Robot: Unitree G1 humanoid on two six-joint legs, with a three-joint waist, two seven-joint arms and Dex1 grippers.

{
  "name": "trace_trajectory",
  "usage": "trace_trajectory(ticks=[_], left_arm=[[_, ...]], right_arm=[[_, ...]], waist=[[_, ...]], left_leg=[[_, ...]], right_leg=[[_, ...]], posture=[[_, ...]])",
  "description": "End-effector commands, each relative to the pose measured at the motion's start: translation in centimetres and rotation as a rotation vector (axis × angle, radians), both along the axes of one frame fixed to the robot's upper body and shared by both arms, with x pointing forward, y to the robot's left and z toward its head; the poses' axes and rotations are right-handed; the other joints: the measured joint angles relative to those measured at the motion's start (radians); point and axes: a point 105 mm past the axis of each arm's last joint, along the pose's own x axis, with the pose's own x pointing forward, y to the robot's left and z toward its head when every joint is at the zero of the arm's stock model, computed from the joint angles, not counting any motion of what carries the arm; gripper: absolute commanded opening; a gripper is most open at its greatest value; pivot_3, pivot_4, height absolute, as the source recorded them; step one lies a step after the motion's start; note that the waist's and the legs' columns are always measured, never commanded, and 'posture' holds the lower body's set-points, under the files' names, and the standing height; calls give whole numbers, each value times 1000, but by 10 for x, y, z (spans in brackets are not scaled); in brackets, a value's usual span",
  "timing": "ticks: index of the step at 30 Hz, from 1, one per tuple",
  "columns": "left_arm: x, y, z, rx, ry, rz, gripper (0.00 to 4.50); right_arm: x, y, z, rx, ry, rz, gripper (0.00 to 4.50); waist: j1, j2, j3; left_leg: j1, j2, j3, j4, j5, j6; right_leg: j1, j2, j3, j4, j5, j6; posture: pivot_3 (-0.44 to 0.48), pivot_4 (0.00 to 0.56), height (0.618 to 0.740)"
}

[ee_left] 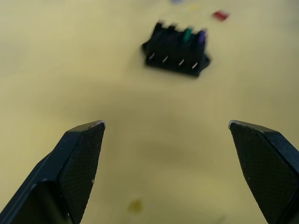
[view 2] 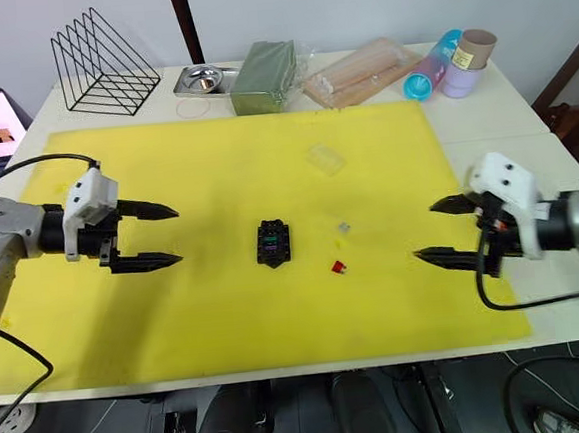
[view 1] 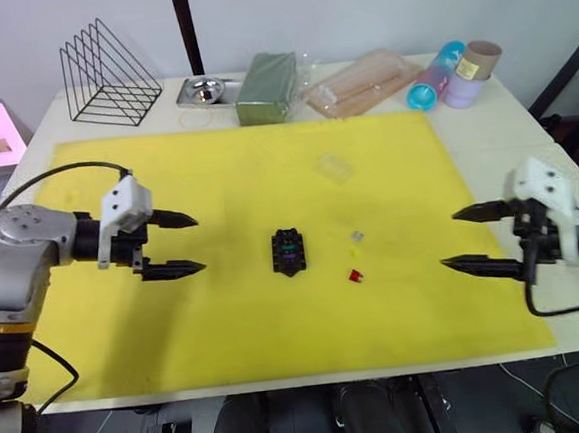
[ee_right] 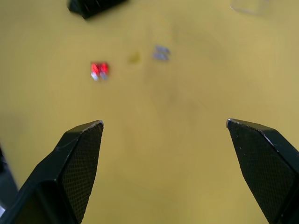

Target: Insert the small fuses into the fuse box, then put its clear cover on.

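A yellow mat (view 1: pixel 217 182) covers the table. The left gripper (view 1: pixel 174 246) and right gripper (view 1: pixel 469 238) hover spread wide at opposite sides, both empty. Mid-mat sits the fuse box (view 1: pixel 289 252), green and purple fuses seated in 2 slots. The clear cover (view 1: pixel 333 167) lies beyond it. The red fuse (view 1: pixel 355 275) and grey fuse (view 1: pixel 357 236) lie loose just right of the box.

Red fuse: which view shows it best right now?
Right wrist view: the red fuse lies loose on the yellow mat, small, ahead of the open right claw. Both eye views show a tiny red speck; the left wrist view shows it at the edge, blurred.
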Motion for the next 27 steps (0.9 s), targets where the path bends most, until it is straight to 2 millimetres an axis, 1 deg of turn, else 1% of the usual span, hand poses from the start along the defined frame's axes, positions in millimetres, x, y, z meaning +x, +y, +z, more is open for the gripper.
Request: trace_trajectory(ticks=[1,4,8,10,13,14,20,27], left_arm=[[-5,-12,-1,-3,-6,-42,4500],[-5,-19,-7,-5,-14,-53,4500],[-8,-25,-7,-8,-15,-75,4500],[-9,-26,-8,-6,-16,-79,4500],[-8,-30,-11,2,-30,-84,4500],[-8,-31,-12,-3,-33,-85,4500],[-10,-35,-13,-8,-43,-78,4500],[-12,-35,-14,-13,-46,-63,4500]], right_arm=[[1,23,-5,58,95,46,4483],[7,36,-11,110,178,76,3912],[14,50,-25,117,275,104,2500],[17,54,-28,121,307,113,1790],[25,59,-40,73,332,141,1790],[25,62,-42,69,354,167,1790],[33,69,-51,32,400,222,1790],[40,70,-58,2,426,248,1790]], waist=[[3,0,0],[6,0,0],[7,0,1],[7,0,1],[4,0,1],[5,0,1],[4,0,1],[4,0,1]], left_leg=[[0,0,0,0,0,0],[-1,0,-1,0,0,0],[-1,0,0,0,0,0],[-1,0,0,0,0,0],[-1,0,0,0,0,0],[-1,0,0,0,0,0],[-1,0,0,0,0,0],[-1,0,0,0,0,0]], right_leg=[[0,0,0,0,0,0],[-1,0,0,0,0,0],[-1,-1,0,0,0,0],[-1,-1,0,0,0,0],[-1,-1,0,0,0,0],[-1,-1,0,0,0,0],[-1,0,0,0,0,0],[-2,0,-1,0,0,0]], posture=[[0,150,740],[0,150,740],[0,150,740],[0,150,740],[0,150,740],[0,150,740],[0,150,740],[0,150,740]])
